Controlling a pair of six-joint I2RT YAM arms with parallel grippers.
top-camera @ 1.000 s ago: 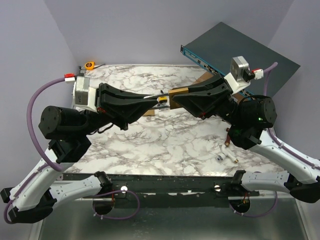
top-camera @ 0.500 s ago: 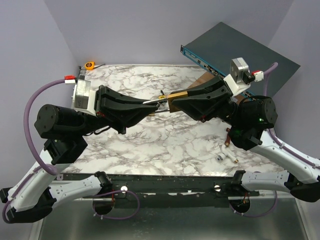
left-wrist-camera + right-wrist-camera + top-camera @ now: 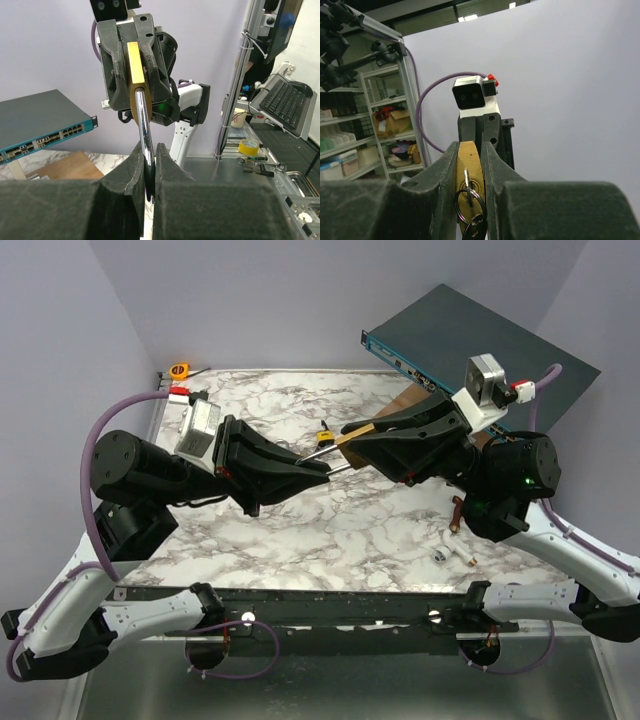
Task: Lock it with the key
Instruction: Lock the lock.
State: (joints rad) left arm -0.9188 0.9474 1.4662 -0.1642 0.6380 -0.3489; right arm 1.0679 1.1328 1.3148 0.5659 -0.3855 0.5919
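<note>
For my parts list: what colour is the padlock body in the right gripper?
Brass-yellow metal padlock body; best in the left wrist view.

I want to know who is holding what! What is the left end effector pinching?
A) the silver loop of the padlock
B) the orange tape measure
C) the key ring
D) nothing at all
A: in the left wrist view the left end effector is closed on the silver loop, while the right end effector grips the brass body.
</note>
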